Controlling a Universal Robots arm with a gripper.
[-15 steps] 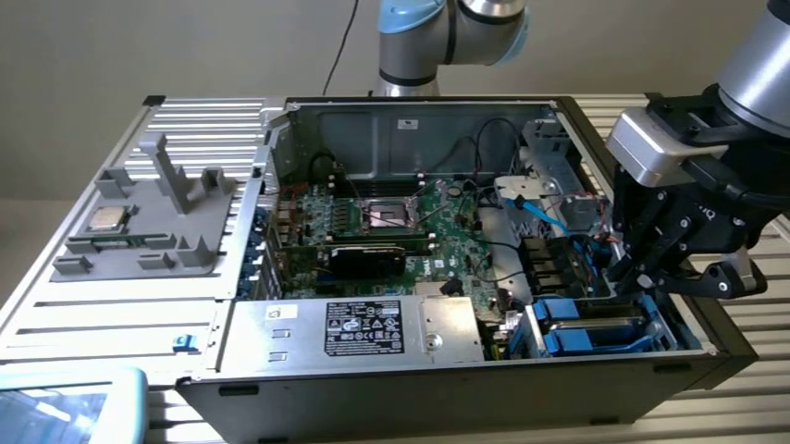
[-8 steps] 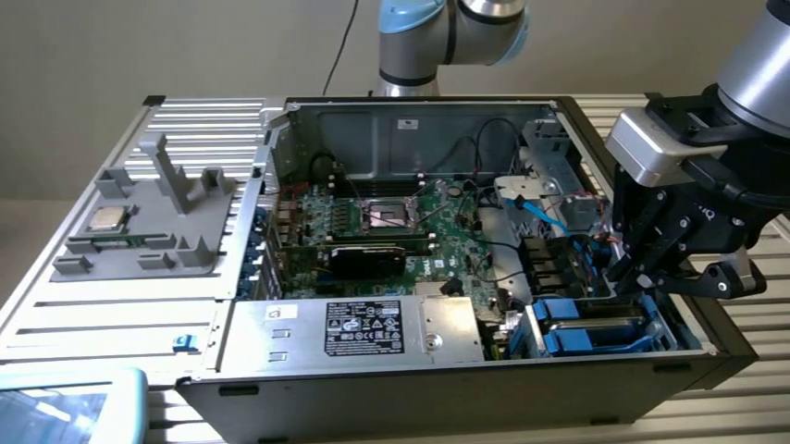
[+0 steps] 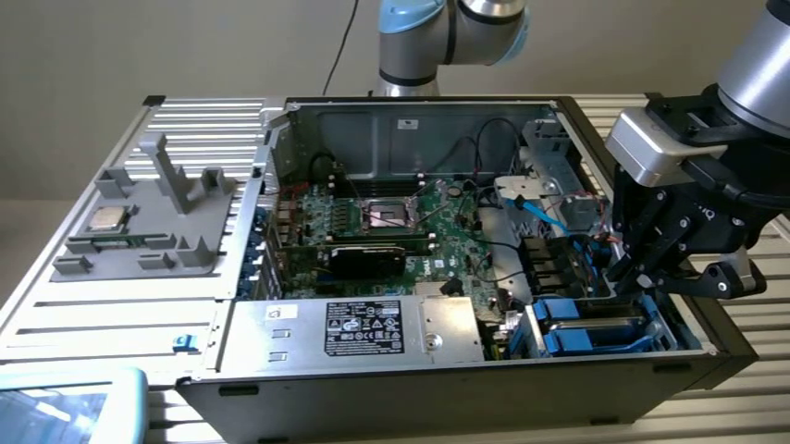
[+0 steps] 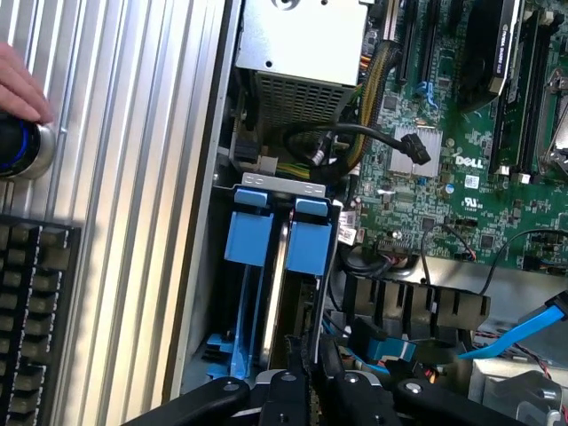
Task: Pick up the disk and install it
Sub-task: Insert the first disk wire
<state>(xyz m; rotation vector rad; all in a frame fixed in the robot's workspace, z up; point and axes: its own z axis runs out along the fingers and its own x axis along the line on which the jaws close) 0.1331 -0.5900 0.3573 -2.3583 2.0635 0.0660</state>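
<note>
gripper: jaws drawn narrow, pinching what looks like the top edge of the disk; gripper [image 3: 635, 277] hangs over the corner of the computer case [image 3: 432, 393] at the exterior view's right

disk: standing on edge in the drive bay [image 4: 284, 185]; grey face [image 4: 282, 293] shows between the blue frames, right at the fingertips [image 4: 297, 383]

why on edge: my read is the bay slots run vertical, so the disk has to go in edge first; a thin-edge pinch leaves both faces free to slide past the frames

why from above: case lies on its side with the panel off, so the bay is reachable only from the top

seating: cannot tell whether it is fully home

blue tabs: 2, side by side at the bay mouth [image 4: 248, 235], matching the disk's blue frame

blue cable: 1 [image 3: 543, 215], looped just beside the bay, apart from the gripper

power supply: 1 silver box [image 3: 284, 333], next to the bay, untouched

circuit board: 1 [image 3: 457, 240]

chip: 1 [image 3: 105, 220], parked on the grey tray [image 3: 87, 268], well apart from the case

person: 1 hand [image 4: 19, 84] touching 1 round button [image 4: 22, 151] on the table [image 3: 74, 305], probably a stop or control kept within reach

keyboard: 1 [image 4: 35, 311], near the button
</note>
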